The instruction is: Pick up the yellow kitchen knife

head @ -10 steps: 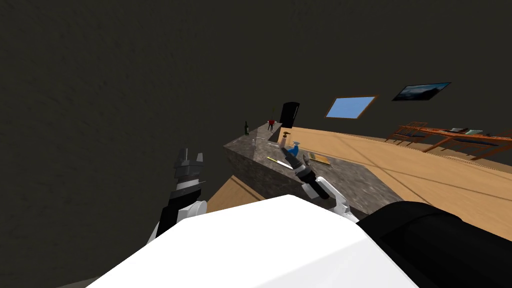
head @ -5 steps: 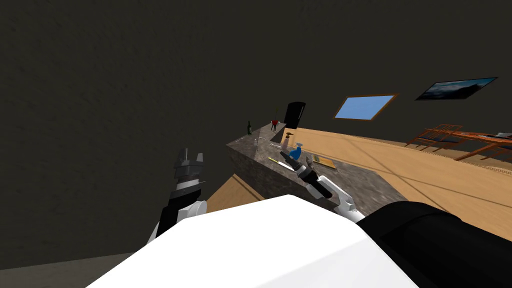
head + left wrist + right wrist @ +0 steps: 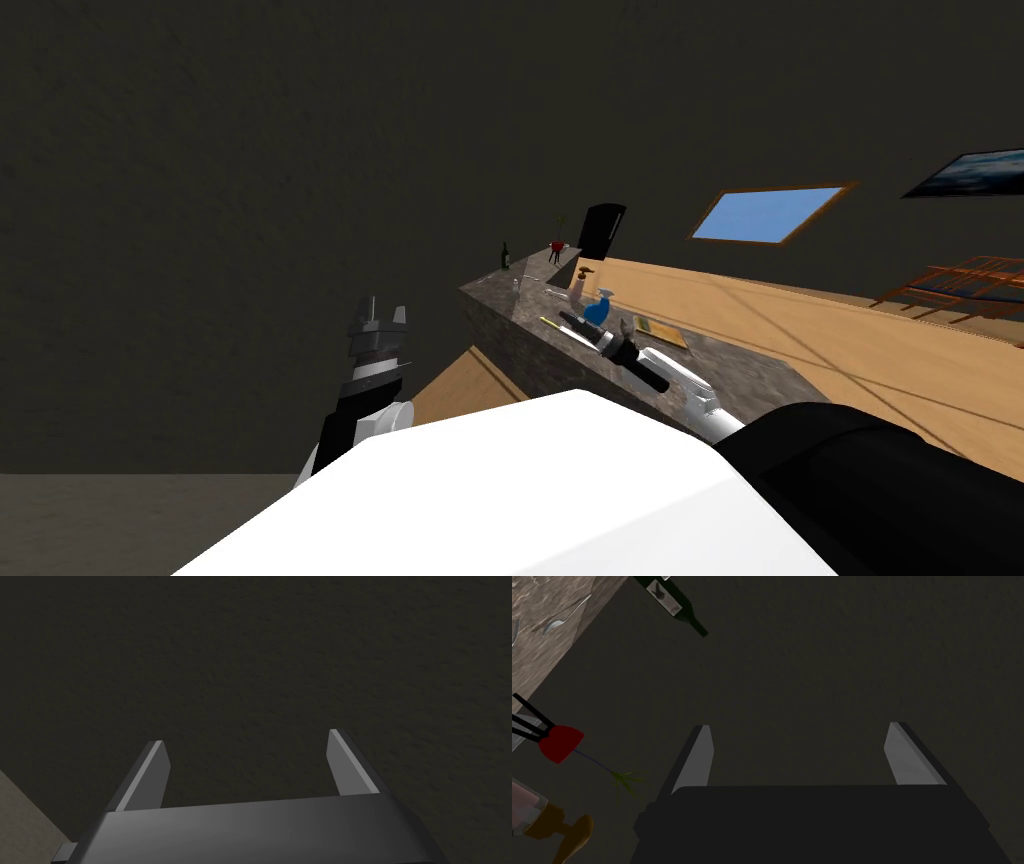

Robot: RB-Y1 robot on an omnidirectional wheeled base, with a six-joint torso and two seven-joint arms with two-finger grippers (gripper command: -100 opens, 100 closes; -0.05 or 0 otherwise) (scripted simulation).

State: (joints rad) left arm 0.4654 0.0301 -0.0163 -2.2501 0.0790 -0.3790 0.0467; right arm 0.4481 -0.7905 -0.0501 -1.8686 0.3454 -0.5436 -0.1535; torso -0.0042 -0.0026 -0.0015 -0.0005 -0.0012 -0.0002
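Left gripper [image 3: 245, 738] is held left of the counter [image 3: 735, 362], fingers apart, empty. Right gripper [image 3: 799, 726] is held over the counter, fingers apart, empty. Yellow knife [image 3: 548, 322] is seen flat on the counter near it. Blue bottle [image 3: 595, 310] is noted just beyond, dark green bottle [image 3: 505, 257] at the far end.

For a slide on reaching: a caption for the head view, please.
Open right gripper over the mottled grey counter, its tip by the yellow knife; open left gripper apart, off the counter.
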